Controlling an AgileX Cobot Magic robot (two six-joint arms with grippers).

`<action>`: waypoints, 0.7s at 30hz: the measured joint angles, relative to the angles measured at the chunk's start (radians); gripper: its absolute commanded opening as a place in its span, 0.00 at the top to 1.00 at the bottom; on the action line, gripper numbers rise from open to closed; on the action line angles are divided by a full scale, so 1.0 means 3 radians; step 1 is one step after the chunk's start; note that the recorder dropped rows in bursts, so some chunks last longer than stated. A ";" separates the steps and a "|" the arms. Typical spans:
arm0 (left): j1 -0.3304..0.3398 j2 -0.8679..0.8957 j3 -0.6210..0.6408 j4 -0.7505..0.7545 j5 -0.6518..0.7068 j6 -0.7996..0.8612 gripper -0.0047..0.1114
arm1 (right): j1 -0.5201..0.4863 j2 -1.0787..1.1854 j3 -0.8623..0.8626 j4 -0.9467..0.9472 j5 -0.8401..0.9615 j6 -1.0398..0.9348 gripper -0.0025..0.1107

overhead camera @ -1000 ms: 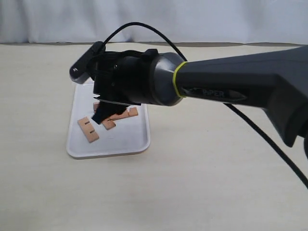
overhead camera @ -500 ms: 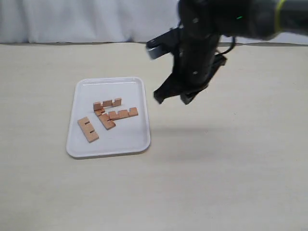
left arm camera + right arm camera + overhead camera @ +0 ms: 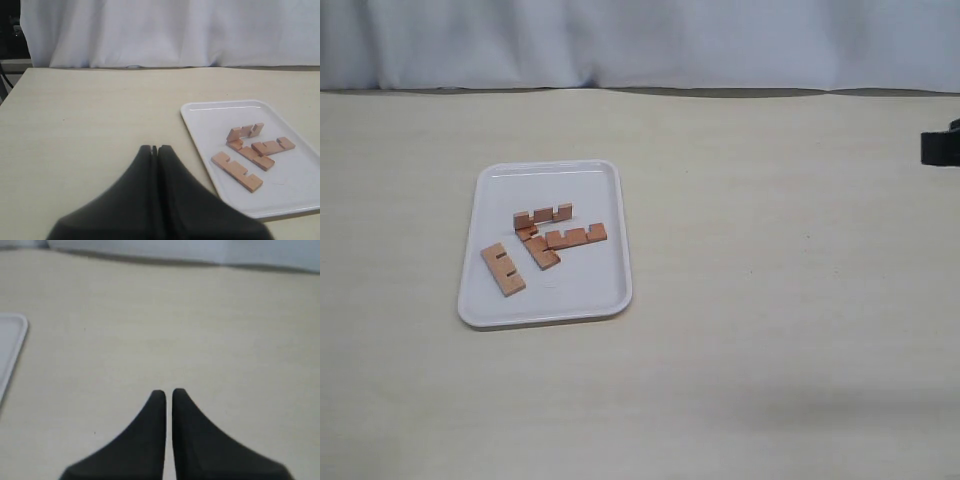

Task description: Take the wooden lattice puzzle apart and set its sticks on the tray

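Note:
The white tray (image 3: 590, 185) lies left of the table's middle. Several loose reddish-brown notched sticks rest on it: one apart near the front left (image 3: 503, 269), one at the back (image 3: 543, 215), and two touching in the middle (image 3: 576, 237). No interlocked lattice shows. In the left wrist view my left gripper (image 3: 155, 148) is shut and empty, over bare table beside the tray (image 3: 200, 120) and its sticks (image 3: 236, 171). My right gripper (image 3: 165, 392) is shut on nothing above bare table, well away from the tray's corner (image 3: 11, 335).
The beige tabletop (image 3: 770, 330) stretches around the tray. A white curtain (image 3: 640, 40) hangs behind the table's far edge. A black part of the right arm (image 3: 942, 148) pokes in at the right border of the exterior view.
The right arm, which hung over the tray a second ago, has swung up and off to the right, almost out of the exterior view. The sticks on the tray have not moved.

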 measured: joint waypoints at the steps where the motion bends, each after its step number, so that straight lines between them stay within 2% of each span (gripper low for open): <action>1: 0.0000 0.0000 0.0000 0.0000 0.0000 0.0000 0.96 | 0.0000 -0.0156 0.0067 0.0000 -0.0062 0.0018 0.94; 5: 0.0000 0.0000 0.0000 0.0000 0.0000 0.0000 0.96 | -0.0006 -0.1090 0.0304 -0.0013 -0.0328 0.0051 0.94; 9: 0.0000 0.0000 0.0000 0.0000 0.0000 0.0000 0.96 | -0.0006 -0.2150 0.0898 -0.0043 -0.0760 0.0051 0.94; 14: 0.0000 0.0000 0.0000 0.0000 0.0000 0.0000 0.96 | -0.0006 -0.2836 0.1324 -0.0043 -0.1065 0.0051 0.94; 21: 0.0000 0.0000 0.0000 0.0000 0.0000 0.0000 0.96 | -0.0006 -0.3164 0.1302 0.0007 -0.0878 0.0051 0.94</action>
